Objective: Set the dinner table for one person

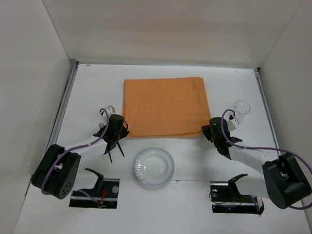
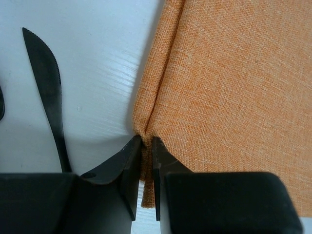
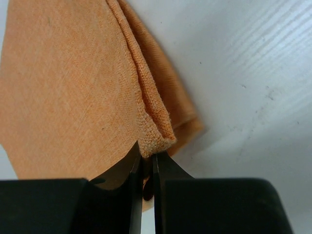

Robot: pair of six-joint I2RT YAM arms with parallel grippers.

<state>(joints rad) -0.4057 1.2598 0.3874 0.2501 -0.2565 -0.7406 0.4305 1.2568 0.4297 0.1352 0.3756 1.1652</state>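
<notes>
An orange cloth placemat lies in the middle of the white dinner table. My left gripper is shut on the placemat's near left corner. My right gripper is shut on its near right corner, which is folded and bunched. A black knife lies on the table just left of the left gripper. A clear plate sits near the front, between the arms. A clear glass stands right of the placemat, behind the right gripper.
Black cutlery lies under the left arm near the plate. Metal rails run along the left edge and right edge of the table. White walls enclose the table on three sides.
</notes>
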